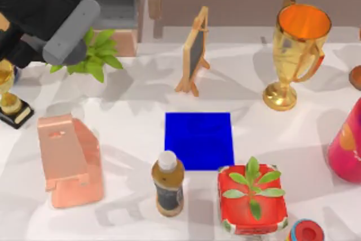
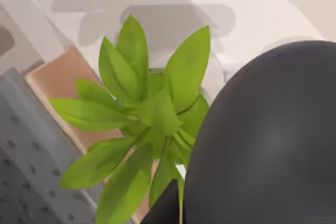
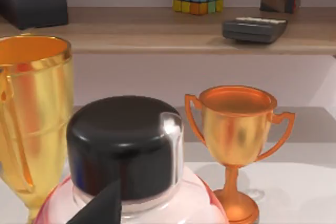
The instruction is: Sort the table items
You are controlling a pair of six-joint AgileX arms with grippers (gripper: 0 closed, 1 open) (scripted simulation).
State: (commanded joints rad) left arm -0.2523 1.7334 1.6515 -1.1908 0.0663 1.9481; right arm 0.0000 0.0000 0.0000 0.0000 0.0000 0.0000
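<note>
A dark grey oval computer mouse [image 1: 71,31] hangs in the air at the table's back left, above a green leafy plant [image 1: 96,55]. My left gripper [image 1: 49,20] is shut on it from the left. In the left wrist view the mouse [image 2: 268,140] bulges large beside the plant's leaves [image 2: 147,114], with one dark fingertip [image 2: 164,209] at its edge. A blue square mat [image 1: 198,139] lies flat at the table's middle. My right gripper shows as one dark fingertip [image 3: 102,208] in front of a black-capped pink bottle [image 3: 126,145].
A brown white-capped bottle [image 1: 168,184] stands left of the mat's front, a red planter box [image 1: 252,200] to its right. A salmon phone stand stands front left. A small easel board [image 1: 194,52], gold trophies [image 1: 296,49] [image 1: 11,103] and a pink bottle [image 1: 347,145] ring the table.
</note>
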